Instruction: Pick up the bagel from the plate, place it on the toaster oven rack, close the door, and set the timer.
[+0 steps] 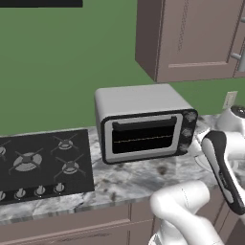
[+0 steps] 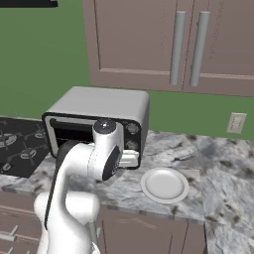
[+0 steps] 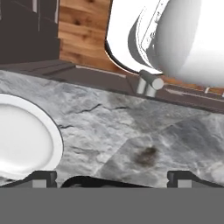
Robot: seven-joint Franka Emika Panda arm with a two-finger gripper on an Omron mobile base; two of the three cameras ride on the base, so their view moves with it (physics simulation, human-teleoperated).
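Starting nearest the base, the gripper point(image 3: 112, 177) is seen with its jaws spread wide and nothing between them, held over the grey marble counter point(image 3: 144, 131). The fingertips point(image 3: 42, 177) stand well apart, and the plate point(image 3: 19, 142) lies just to one side of them in the hand view. In the right base view the plate point(image 2: 164, 185) is shown as a round white shallow dish with a raised rim, set close to the counter's front edge and just right of the toaster oven point(image 2: 101, 106). Only plain white is shown on its surface, and where the bagel lies cannot be told.

A wide stretch of bare marble is left to the right of the plate, while the space to its left is taken by the white arm point(image 2: 74, 173). Farther back, the door point(image 1: 143, 139) is seen upright against the oven front, a light-grey frame around dark glass with a black bar handle point(image 1: 143, 124) along its top. A thin pale line across the window is taken for the toaster oven rack point(image 1: 143, 139). A black cooktop point(image 1: 43, 162) is set left of the oven. Beyond, a green wall point(image 1: 57, 62) carries a socket point(image 2: 236, 122), and brown wall cabinets point(image 2: 168, 39) hang above.
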